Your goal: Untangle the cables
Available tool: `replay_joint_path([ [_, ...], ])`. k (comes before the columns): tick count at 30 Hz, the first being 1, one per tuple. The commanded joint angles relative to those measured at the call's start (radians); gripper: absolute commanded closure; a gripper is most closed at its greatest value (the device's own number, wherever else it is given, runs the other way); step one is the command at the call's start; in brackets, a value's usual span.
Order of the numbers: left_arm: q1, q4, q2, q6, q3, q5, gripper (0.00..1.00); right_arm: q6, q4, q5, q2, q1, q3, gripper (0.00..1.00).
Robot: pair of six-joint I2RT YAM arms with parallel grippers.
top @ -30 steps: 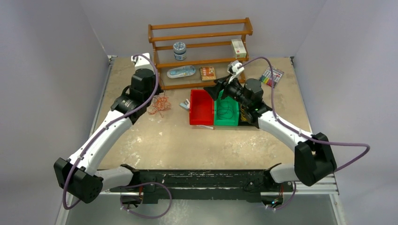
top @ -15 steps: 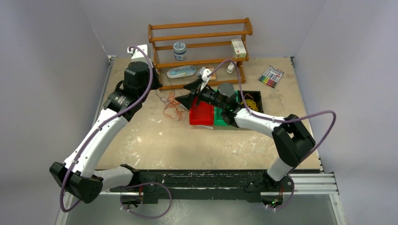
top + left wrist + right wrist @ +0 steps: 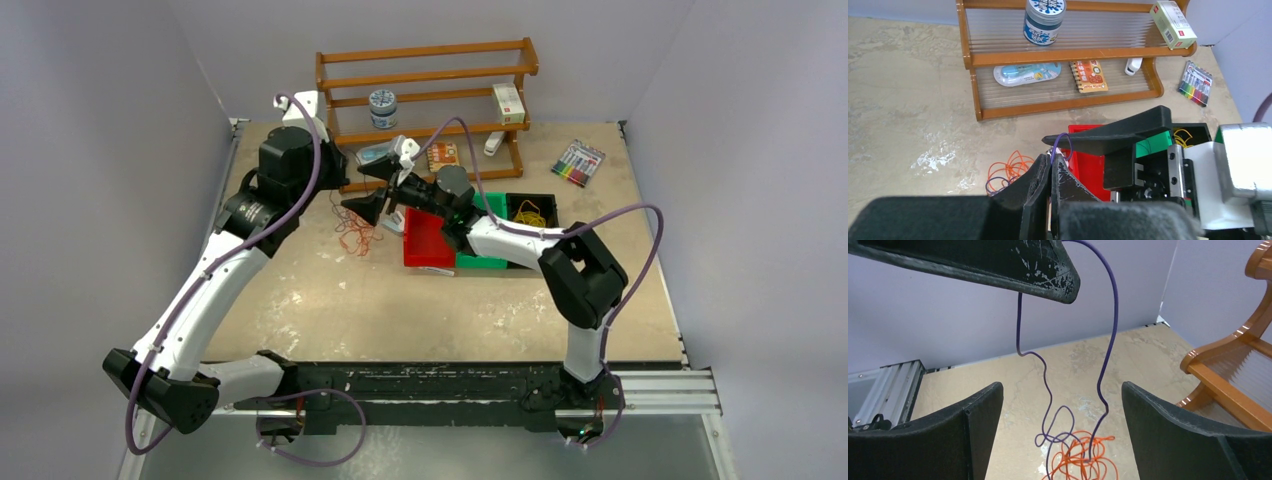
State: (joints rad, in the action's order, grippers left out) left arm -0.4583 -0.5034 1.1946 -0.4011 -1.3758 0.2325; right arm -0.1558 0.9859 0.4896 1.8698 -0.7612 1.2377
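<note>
From above, we see the cables [image 3: 352, 232] lying on the bench [image 3: 400, 310]. At the right wrist, the right end effector [image 3: 1062, 390] gapes apart, and a purple strand [image 3: 1112, 315] hangs ahead of it. At the left wrist, the left end effector [image 3: 1051, 162] is clamped on that strand.

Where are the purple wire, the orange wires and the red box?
purple wire [image 3: 1114, 315], right wrist view, hanging strand.
orange wires [image 3: 1082, 461], right wrist view, tangle middle.
red box [image 3: 430, 240], top view, inside floor.
</note>
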Motion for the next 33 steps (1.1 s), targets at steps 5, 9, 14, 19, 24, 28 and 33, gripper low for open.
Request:
replay_joint_path([
  [5,0.000,0.026,-0.016,0.007,-0.047,-0.048,1.00,0.015,0.088,0.065,0.019,-0.028,0.107,0.10],
  [9,-0.001,0.030,-0.021,0.002,-0.040,-0.050,1.00,-0.037,0.144,0.050,0.042,-0.036,0.114,0.15],
  [14,0.000,0.034,-0.024,-0.012,-0.057,-0.086,1.00,-0.102,0.192,0.000,0.111,-0.039,0.156,0.28],
  [19,0.000,0.040,-0.024,-0.042,-0.109,-0.149,1.00,-0.124,0.185,0.008,0.213,-0.043,0.226,0.50],
  [24,-0.001,0.052,-0.015,-0.071,-0.192,-0.192,1.00,-0.121,0.173,0.005,0.266,-0.054,0.219,0.64],
  [28,0.000,0.037,-0.004,-0.060,-0.265,-0.150,1.00,-0.119,0.175,0.008,0.288,-0.068,0.171,0.72],
  [33,0.000,0.020,0.005,-0.032,-0.341,-0.065,1.00,-0.119,0.174,0.016,0.316,-0.089,0.127,0.78],
])
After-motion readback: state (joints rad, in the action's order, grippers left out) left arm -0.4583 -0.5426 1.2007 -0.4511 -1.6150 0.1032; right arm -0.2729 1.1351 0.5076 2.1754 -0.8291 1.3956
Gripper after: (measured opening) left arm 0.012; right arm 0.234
